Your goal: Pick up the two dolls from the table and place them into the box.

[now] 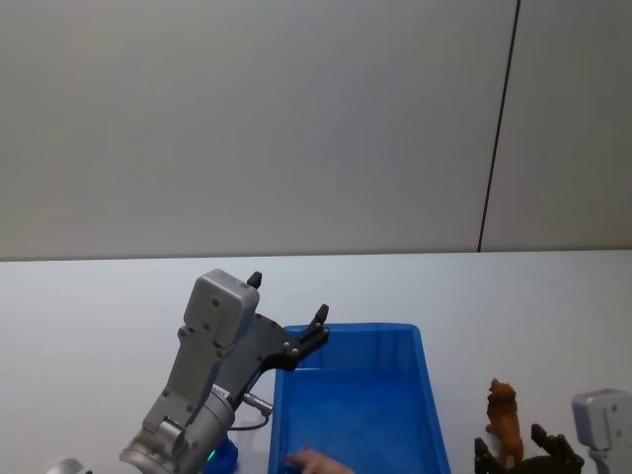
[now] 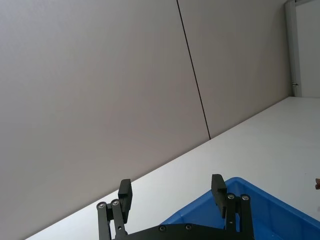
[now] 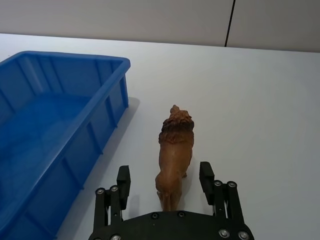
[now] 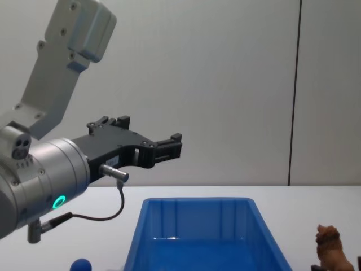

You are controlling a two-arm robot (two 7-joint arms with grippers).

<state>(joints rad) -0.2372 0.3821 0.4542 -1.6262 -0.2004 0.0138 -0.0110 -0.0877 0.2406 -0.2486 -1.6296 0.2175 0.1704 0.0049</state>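
The reddish-brown shaggy doll (image 3: 175,145) stands upright on the white table (image 3: 260,90), just right of the blue box (image 3: 45,130). My right gripper (image 3: 165,176) is open at table level, one finger on each side of the doll's hindquarters, with a gap on both sides. From the head the same doll (image 1: 503,420) shows with the right gripper (image 1: 515,457) low in front of it. The dark-blue doll with a ball top (image 4: 82,264) sits on the table left of the box (image 4: 197,231). My left gripper (image 1: 288,297) hangs open and empty above the box's far left corner.
The box (image 1: 355,395) sits in the middle of the table (image 1: 99,316), with a small pinkish shape (image 1: 316,461) at its near inner edge. A plain grey wall stands behind the table. Bare tabletop lies to the far left and far right.
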